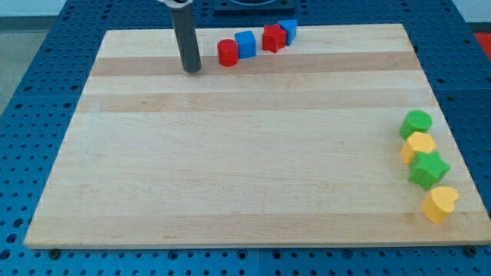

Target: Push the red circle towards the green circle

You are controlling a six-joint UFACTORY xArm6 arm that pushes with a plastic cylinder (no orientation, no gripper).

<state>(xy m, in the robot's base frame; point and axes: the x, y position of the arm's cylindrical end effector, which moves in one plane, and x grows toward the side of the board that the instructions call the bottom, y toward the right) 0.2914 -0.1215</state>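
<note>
The red circle (227, 53) lies near the view's top edge of the wooden board, touching a blue block (245, 44) on its right. The green circle (416, 123) lies far off at the view's right edge, at the top of a column of blocks. My tip (192, 70) rests on the board just left of the red circle, with a small gap between them. The dark rod rises straight up out of the view.
A red star-like block (272, 37) and a second blue block (288, 31) continue the top row to the right. Below the green circle lie a yellow block (419, 146), a green star (427, 170) and a yellow heart (440, 203). The board (230, 169) sits on a blue pegboard.
</note>
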